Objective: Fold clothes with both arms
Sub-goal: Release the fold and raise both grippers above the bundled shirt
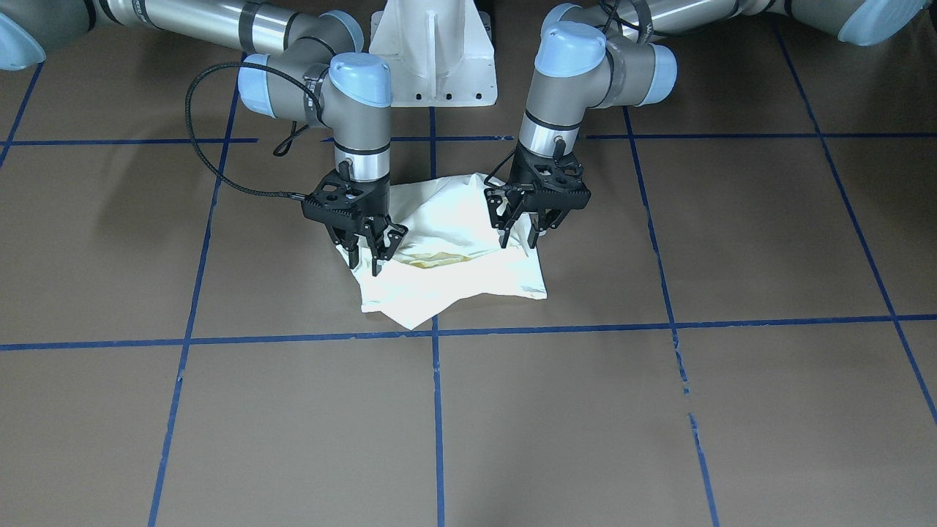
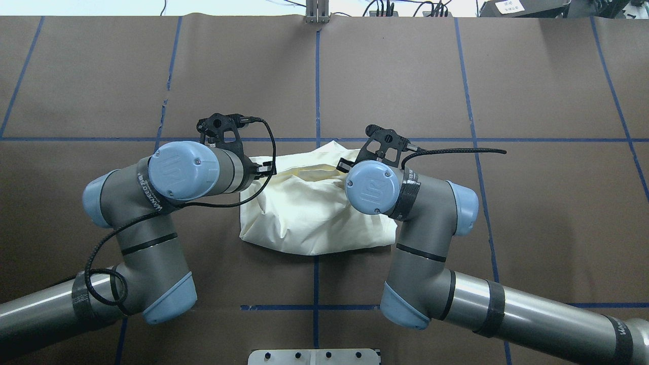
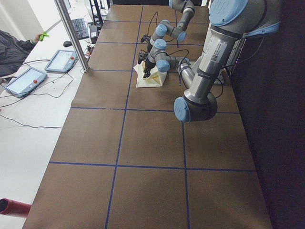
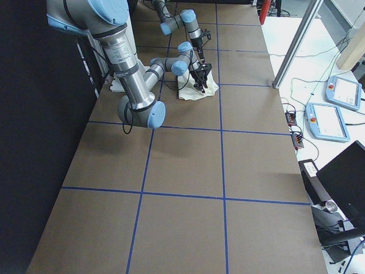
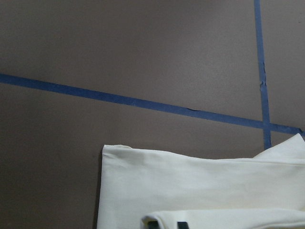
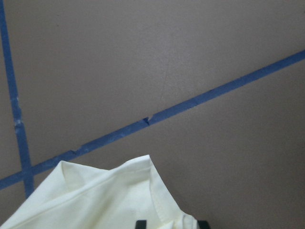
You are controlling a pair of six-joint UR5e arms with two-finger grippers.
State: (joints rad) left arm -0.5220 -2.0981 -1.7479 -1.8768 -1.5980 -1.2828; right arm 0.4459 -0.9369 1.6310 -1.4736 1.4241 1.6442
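Shirt (image 1: 454,271) bunched mid-desk, cream reverse up — folding partway, not flat. Left gripper (image 1: 528,228) and right gripper (image 1: 371,252) over its far edge — jaws parted, apparently holding nothing.

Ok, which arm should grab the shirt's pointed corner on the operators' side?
Right. The corner lies just past the right gripper and shows in its wrist view; the left gripper hangs over the shirt's other side.
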